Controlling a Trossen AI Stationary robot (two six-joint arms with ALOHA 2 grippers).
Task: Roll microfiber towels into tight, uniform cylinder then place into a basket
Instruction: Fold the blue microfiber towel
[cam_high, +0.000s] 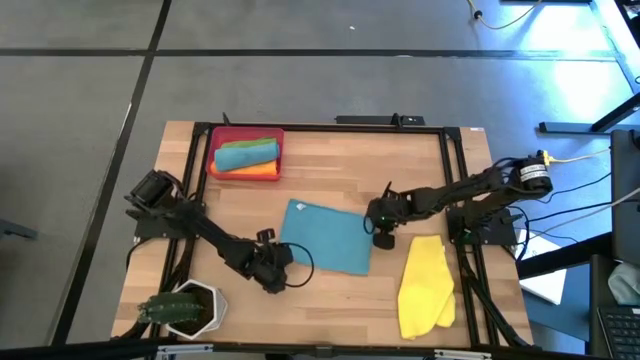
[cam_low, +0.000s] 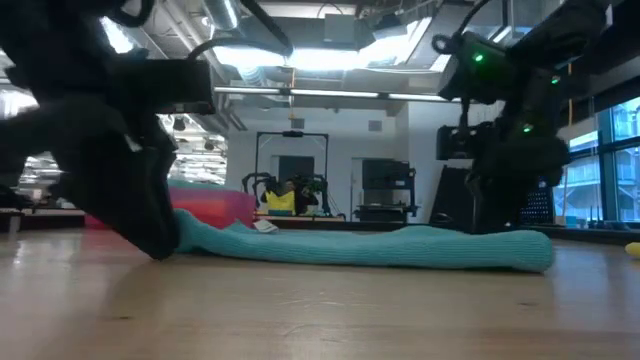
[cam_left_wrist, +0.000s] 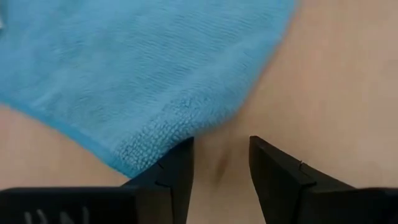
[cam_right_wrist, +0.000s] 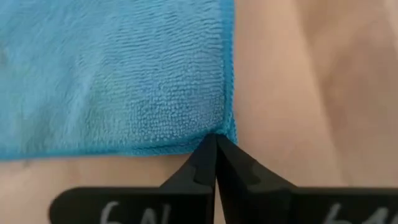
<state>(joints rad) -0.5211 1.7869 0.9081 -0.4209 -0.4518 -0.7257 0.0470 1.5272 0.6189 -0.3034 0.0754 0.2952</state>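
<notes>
High view: flat, unrolled teal-blue towel (cam_high: 327, 236)

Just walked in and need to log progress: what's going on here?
The right gripper is shut on a corner of the blue towel lying flat mid-table. The left gripper sits open at the opposite corner, gripping nothing. Rolled towels fill the basket; a yellow towel waits.
</notes>
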